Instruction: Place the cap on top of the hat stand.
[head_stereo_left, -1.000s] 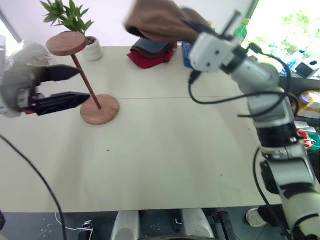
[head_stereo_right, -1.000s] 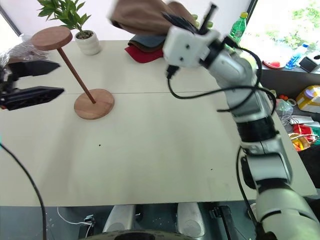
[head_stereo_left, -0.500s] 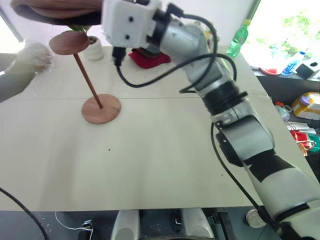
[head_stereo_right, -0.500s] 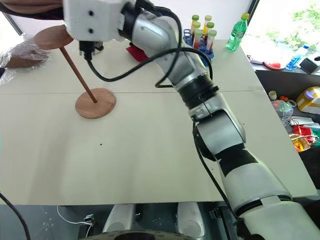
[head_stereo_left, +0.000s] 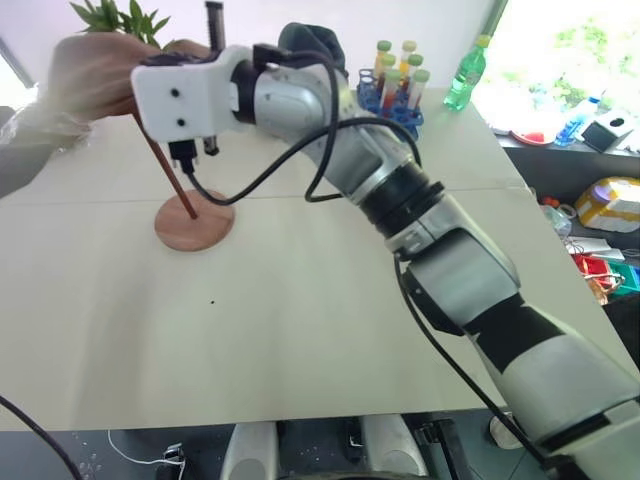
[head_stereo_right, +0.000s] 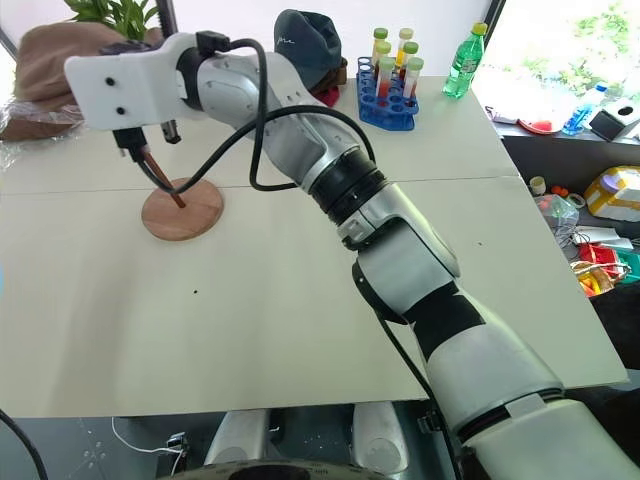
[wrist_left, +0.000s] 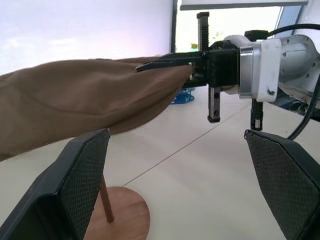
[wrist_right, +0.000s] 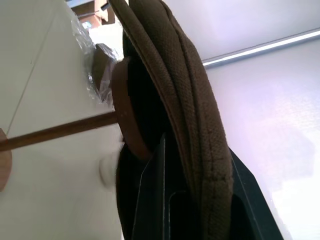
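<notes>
Nearly done: you have the cap (wrist_left: 85, 107) over the top disc of the hat stand (head_stereo_right: 182, 207) at the table's (head_stereo_right: 300, 300) far left. The right wrist view puts the disc right under the fabric, maybe touching. Left to do: settle it and let go. Your right hand (wrist_left: 167, 62) is clamped on the cap's edge, fingers pinched tight. Your left hand (wrist_left: 185, 185) is spread wide, holding nothing, held out to the left of the stand at about the cap's height.
</notes>
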